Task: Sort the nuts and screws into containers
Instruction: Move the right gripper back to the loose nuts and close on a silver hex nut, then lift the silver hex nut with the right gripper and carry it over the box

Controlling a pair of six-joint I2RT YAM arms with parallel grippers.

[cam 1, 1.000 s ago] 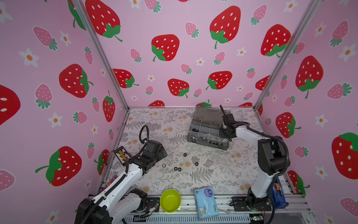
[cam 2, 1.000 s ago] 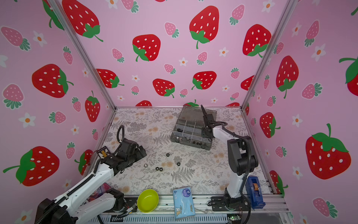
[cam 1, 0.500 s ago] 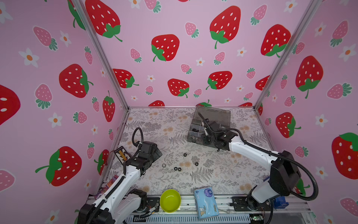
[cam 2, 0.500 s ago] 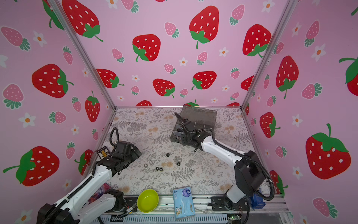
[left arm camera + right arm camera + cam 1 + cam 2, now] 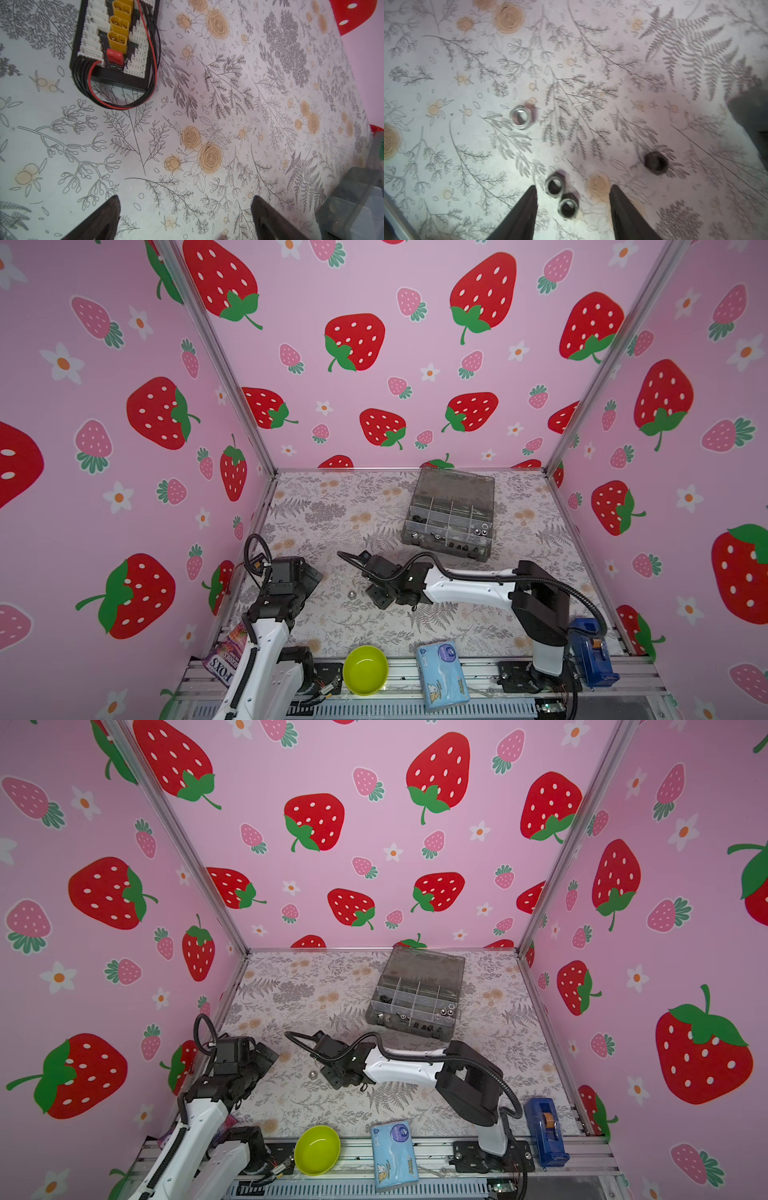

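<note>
Right hand (image 5: 573,187) is released, fingers spread above the worktop (image 5: 591,72) — I grasp nothing. Two hex nuts (image 5: 554,186) lie side by side between my fingertips, nearer one finger. A silver nut (image 5: 521,117) and a black nut (image 5: 655,163) lie apart from them on the worktop. Left hand (image 5: 186,197) is likewise released and holds nothing. Other pieces (image 5: 482,531) sit in compartments of the organizer box (image 5: 457,489) — lid open, well apart from both hands.
</note>
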